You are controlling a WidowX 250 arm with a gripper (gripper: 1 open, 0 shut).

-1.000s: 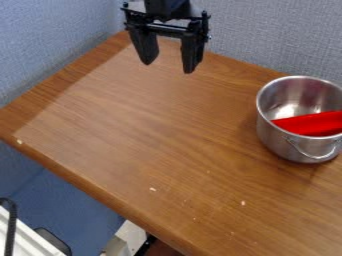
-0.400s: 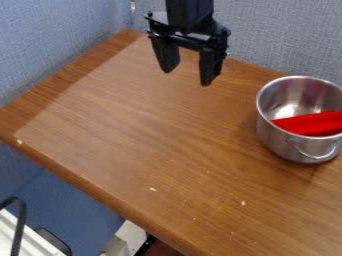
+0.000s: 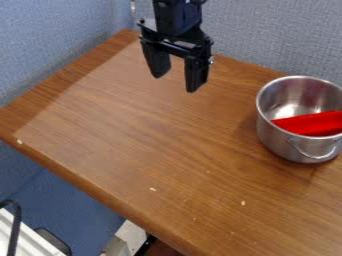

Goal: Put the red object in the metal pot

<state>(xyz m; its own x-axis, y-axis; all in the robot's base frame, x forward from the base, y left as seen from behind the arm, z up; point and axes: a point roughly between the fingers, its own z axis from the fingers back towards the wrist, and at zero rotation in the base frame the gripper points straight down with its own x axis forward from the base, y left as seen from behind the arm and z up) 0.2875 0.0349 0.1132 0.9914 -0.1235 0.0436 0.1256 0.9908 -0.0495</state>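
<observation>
Above the far part of the bench, left of the pot, hovering with pincer spread and nothing gripped, probably because no grasp remains to be made. To the right, lying inside the metal pot, the red object, apparently placed as asked.

Red bar lying inside shiny metal pot, 1 handle visible

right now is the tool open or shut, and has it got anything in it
Tool: open, its two fingers apart, holding nothing; the red object is in the metal pot.
</observation>
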